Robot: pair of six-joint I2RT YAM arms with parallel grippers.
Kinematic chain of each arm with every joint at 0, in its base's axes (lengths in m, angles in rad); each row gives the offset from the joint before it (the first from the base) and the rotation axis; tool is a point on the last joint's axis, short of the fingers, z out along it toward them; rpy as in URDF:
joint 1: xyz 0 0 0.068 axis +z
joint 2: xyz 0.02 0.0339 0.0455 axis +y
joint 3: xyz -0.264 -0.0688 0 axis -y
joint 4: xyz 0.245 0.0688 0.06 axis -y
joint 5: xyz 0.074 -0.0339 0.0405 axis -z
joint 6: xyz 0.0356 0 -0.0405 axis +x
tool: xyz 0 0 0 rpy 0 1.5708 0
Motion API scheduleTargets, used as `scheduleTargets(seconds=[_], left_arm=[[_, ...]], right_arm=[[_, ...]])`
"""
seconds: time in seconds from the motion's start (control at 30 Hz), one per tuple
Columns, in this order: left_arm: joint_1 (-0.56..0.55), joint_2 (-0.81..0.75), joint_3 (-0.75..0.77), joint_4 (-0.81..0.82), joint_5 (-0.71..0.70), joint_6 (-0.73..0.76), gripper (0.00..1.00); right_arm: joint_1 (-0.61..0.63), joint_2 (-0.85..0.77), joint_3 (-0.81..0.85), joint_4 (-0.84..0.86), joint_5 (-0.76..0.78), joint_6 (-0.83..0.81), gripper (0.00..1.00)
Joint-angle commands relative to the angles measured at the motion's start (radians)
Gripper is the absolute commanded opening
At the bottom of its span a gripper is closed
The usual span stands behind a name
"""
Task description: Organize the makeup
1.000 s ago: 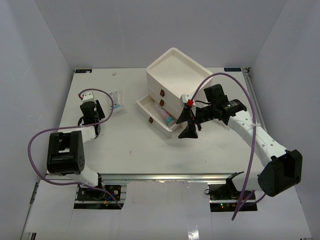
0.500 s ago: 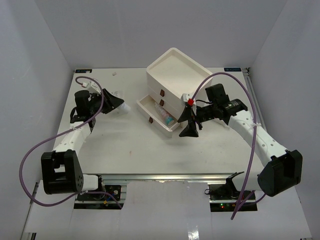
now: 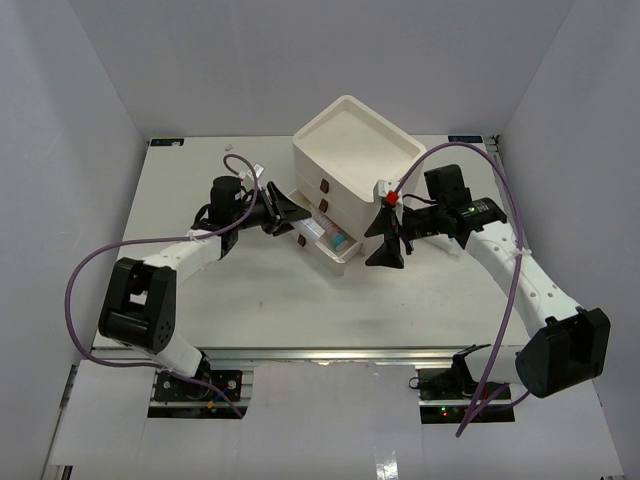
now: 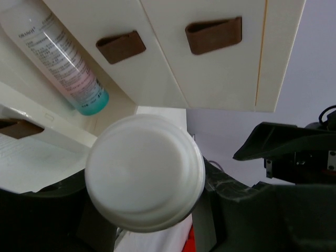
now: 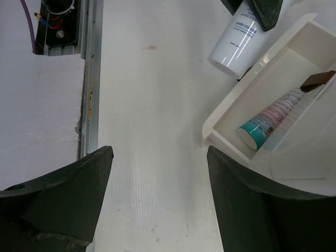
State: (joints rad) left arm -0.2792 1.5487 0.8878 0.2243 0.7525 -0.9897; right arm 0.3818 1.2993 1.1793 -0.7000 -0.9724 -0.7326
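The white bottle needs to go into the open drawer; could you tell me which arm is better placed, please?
Left. The left claw grips the white bottle beside the open drawer holding the teal-capped tube; the right claw is open, empty.

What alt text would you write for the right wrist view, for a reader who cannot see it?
An open drawer holds a tube with a teal cap; beside it the left gripper holds a white bottle. The right gripper is open and empty.

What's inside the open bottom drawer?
A white tube with a teal cap lies in the open drawer. Its back part is covered by the drawer above, so anything further in cannot be seen.
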Motion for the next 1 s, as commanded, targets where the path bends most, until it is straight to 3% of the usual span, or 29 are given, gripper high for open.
scheduleTargets(seconds=[0.0, 0.27, 0.97], left_arm=[[0.003, 0.031, 0.055, 0.136, -0.057, -0.118, 0.11], [-0.027, 0.148, 0.133, 0.146, -0.068, -0.148, 0.11], [-0.06, 0.242, 0.28, -0.112, -0.152, -0.015, 0.19]], right_arm=[[-0.01, -0.028, -0.014, 0.028, -0.035, 0.006, 0.79], [-0.014, -0.027, -0.021, 0.034, -0.038, 0.006, 0.79], [-0.021, -0.026, -0.028, 0.043, -0.037, 0.016, 0.79]])
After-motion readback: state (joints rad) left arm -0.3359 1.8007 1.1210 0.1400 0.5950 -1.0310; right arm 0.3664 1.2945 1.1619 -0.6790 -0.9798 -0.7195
